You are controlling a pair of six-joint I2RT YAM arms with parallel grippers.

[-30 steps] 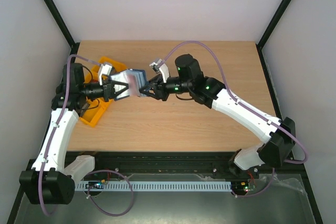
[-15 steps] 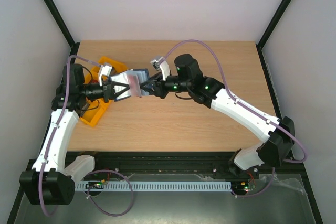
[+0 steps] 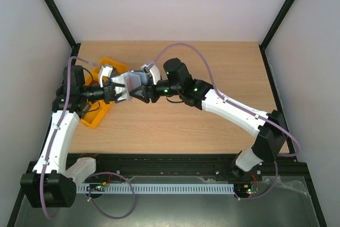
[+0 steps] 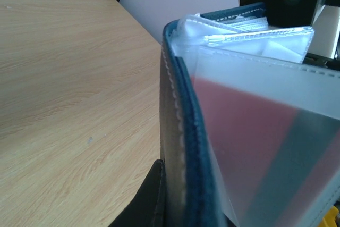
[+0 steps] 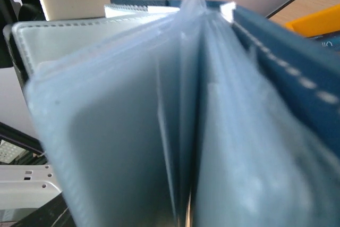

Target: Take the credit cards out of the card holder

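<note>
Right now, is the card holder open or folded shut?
Open. The card holder is spread, and its clear pockets stand fanned apart in both wrist views.

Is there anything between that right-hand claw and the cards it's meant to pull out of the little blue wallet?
Only the clear sleeves of the card holder itself. The left gripper holds it open in the air, the right gripper is right at its fanned sleeves, and nothing else visible lies between them.
</note>
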